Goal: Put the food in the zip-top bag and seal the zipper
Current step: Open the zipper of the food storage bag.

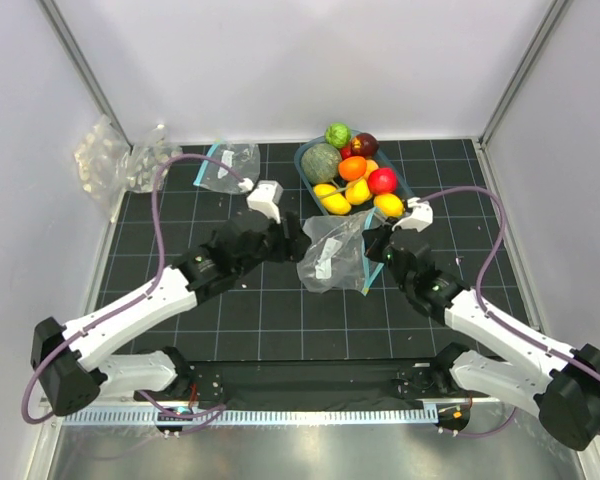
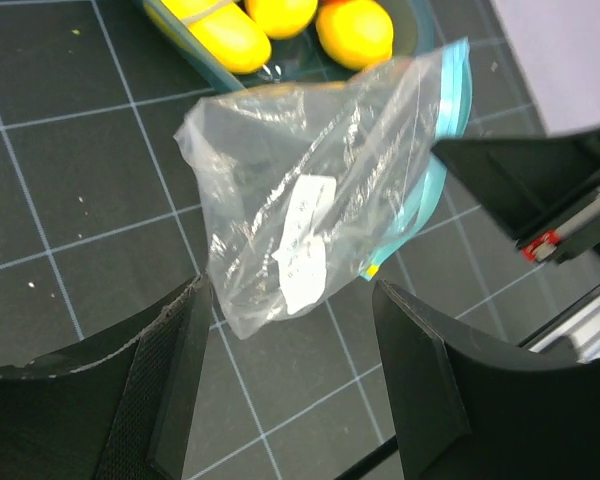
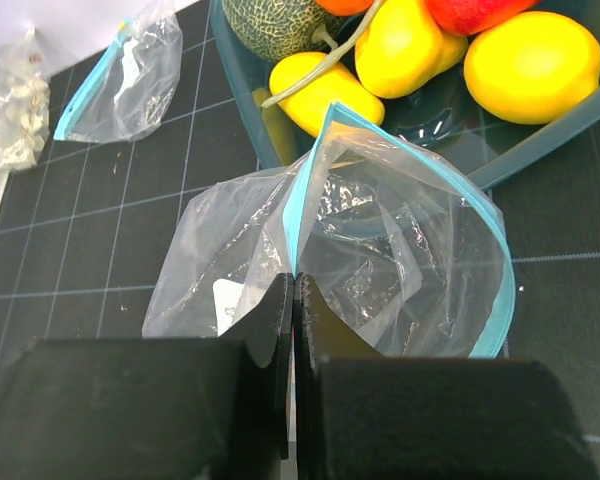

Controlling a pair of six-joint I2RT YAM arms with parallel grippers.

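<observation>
The right fingers point(image 3: 288, 300) are pinched shut on the zipper point(image 3: 305, 190) of the bag point(image 3: 380, 260). Its mouth gapes toward the tray point(image 3: 540, 145) of food point(image 3: 530, 65), whose fruits are cut off at the top edge. The left fingers point(image 2: 175, 370) stand apart around the bag's closed end; whether they touch it cannot be told. The bag hangs crumpled above the tabletop point(image 1: 230, 310).
</observation>
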